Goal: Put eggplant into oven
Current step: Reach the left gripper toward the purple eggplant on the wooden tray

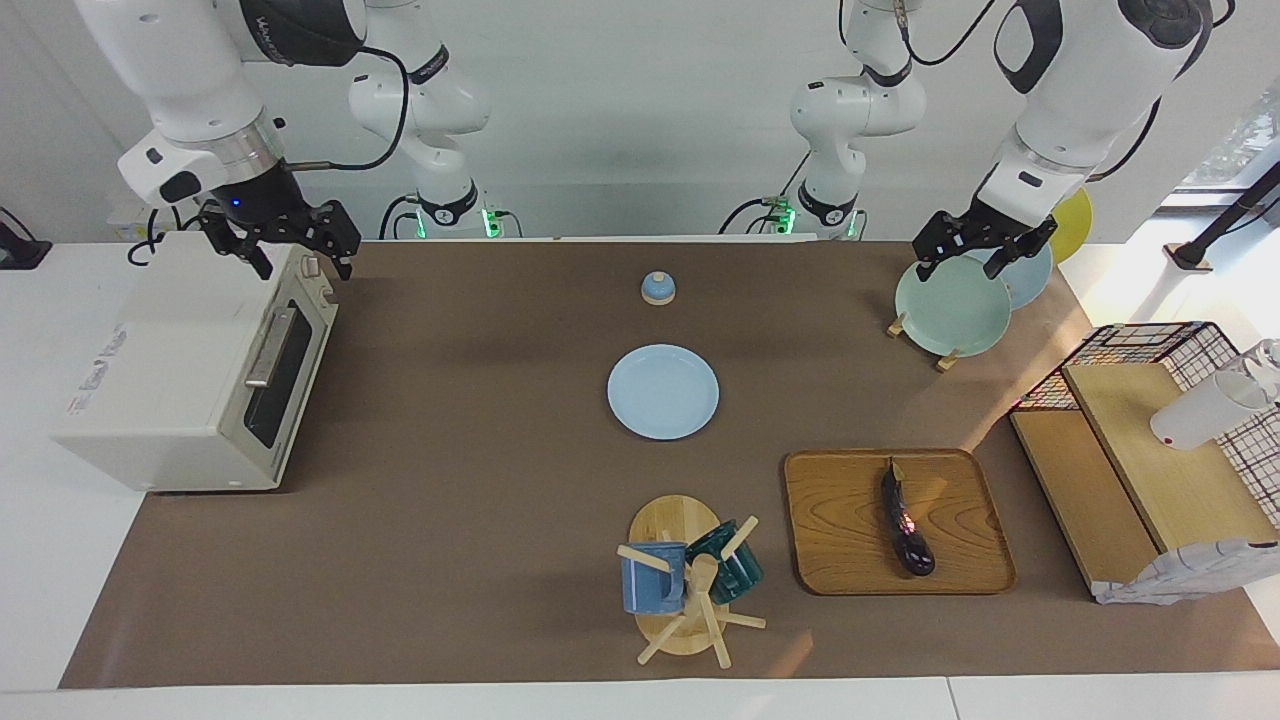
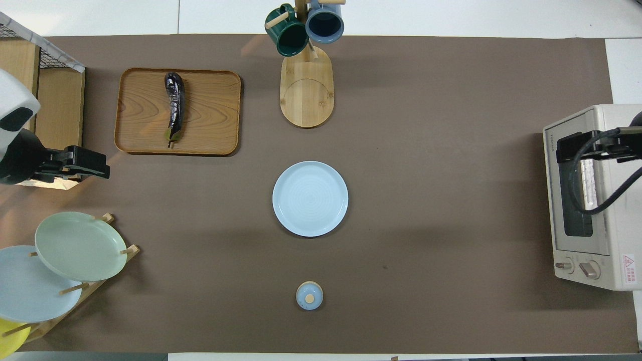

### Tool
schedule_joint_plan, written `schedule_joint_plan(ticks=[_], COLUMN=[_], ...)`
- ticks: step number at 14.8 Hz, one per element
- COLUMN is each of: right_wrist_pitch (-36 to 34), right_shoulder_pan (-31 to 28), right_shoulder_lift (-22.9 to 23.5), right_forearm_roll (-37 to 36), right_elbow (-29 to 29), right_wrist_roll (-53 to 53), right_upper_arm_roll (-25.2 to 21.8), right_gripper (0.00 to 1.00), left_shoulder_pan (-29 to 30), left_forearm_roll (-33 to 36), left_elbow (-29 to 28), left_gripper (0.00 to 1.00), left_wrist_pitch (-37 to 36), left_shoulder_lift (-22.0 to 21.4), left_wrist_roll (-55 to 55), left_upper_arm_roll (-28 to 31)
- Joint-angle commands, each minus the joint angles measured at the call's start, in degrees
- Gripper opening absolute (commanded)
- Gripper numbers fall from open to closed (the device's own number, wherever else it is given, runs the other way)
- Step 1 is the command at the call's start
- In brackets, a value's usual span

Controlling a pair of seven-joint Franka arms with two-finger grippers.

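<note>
- The eggplant (image 1: 906, 528) lies crosswise on the wooden tray (image 1: 840, 520), toward the left arm's end of the tabletop (image 1: 480, 420), free to be picked up.
- The oven (image 1: 190, 370) stands at the right arm's end with its door closed, so it probably needs opening first.
- The right hand (image 1: 285, 245) hovers over the oven's top edge, fingers spread, holding nothing.
- The left hand (image 1: 985, 245) hangs over the plate rack (image 1: 945, 362), released and empty.

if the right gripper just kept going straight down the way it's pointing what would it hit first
Probably the oven: the right gripper hangs over its top edge, fingers pointing down. Depth is unclear, so it might land on the front edge instead.
</note>
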Motion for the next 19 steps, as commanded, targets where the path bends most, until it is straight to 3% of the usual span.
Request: schedule_joint_plan(ticks=[1, 9, 13, 17, 18, 19], right_wrist_pitch=[-0.3, -0.4, -1.7, -1.8, -1.8, -1.8], right_shoulder_pan=[-0.2, -0.2, -0.2, -0.2, -0.2, -0.3], right_shoulder_lift=[0.1, -0.1, -0.5, -1.3, -1.3, -1.3], right_forearm_roll=[0.6, 0.5, 0.5, 0.3, 0.3, 0.3], right_elbow=[0.3, -0.2, -0.9, -2.3, -2.4, -2.6], right_wrist_roll=[-1.9, -1.7, -2.3, -2.6, -2.7, -4.2], right_upper_arm_roll=[0.1, 0.1, 0.1, 0.4, 0.4, 0.4], right_gripper=[1.00, 1.00, 1.00, 1.00, 0.90, 0.31], left_shoulder_pan=[0.4, 0.3, 0.3, -0.2, -0.3, -0.3], left_forearm_roll=[-0.5, -0.6, -0.8, -0.3, -0.3, 0.2], left_elbow=[0.4, 0.4, 4.1, 10.8, 10.9, 10.9], left_gripper=[1.00, 1.00, 1.00, 1.00, 1.00, 1.00], left_wrist_pitch=[-0.2, 4.1, 7.5, 13.4, 16.5, 18.6], left_shoulder_lift=[-0.3, 0.7, 8.3, 21.1, 23.1, 24.6], left_wrist_roll=[-0.3, -1.7, -1.6, -1.4, -1.3, -0.3], left_upper_arm_roll=[-0.3, -0.5, -0.6, -0.6, -0.6, -0.6])
